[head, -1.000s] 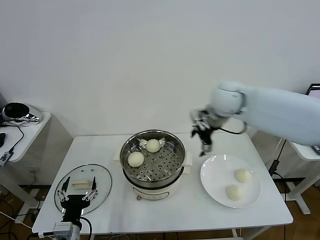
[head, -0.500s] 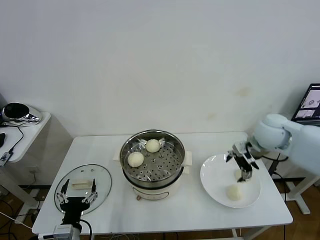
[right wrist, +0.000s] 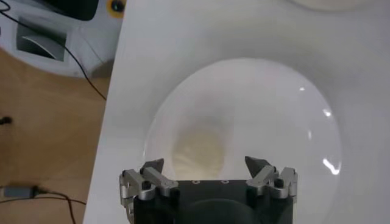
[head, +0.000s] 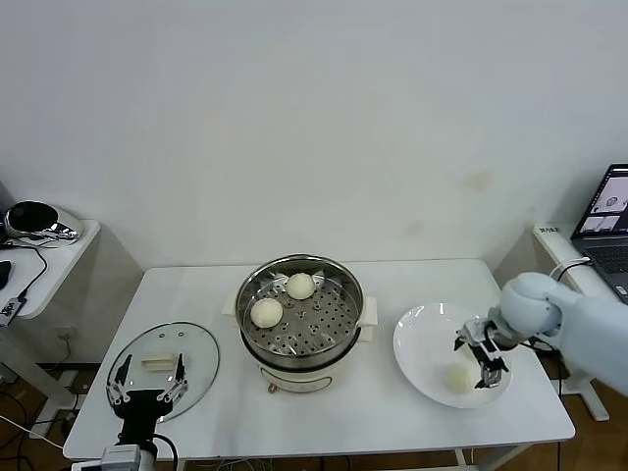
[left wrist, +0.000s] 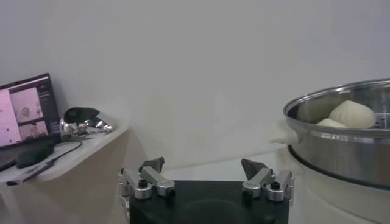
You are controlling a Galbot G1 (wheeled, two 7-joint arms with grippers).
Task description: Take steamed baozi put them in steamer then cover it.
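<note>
Two cream-white steamed baozi [head: 300, 286] [head: 266, 312] lie on the perforated tray of the steel steamer [head: 345, 312] at the table's middle. To its right a third baozi [head: 456, 378] rests on the white plate [head: 422, 343]. My right gripper [head: 481, 361] hangs open just above the plate, beside that bun and covering part of the plate. In the right wrist view a baozi [right wrist: 198, 152] lies below the open right gripper [right wrist: 205, 163], apart from both fingers. The glass cover [head: 191, 343] lies flat at the table's left. My left gripper [head: 147, 392] waits open over its near edge.
A side table [head: 69, 240] with a dark round device stands off the left. A laptop [head: 608, 201] sits on a stand off the right. The left wrist view shows the steamer [left wrist: 341, 146] to one side of the open left gripper [left wrist: 203, 164].
My right arm has swung from beside the steamer's right rim out and down to just above the plate. The left gripper has sunk slightly toward the table's front edge.
</note>
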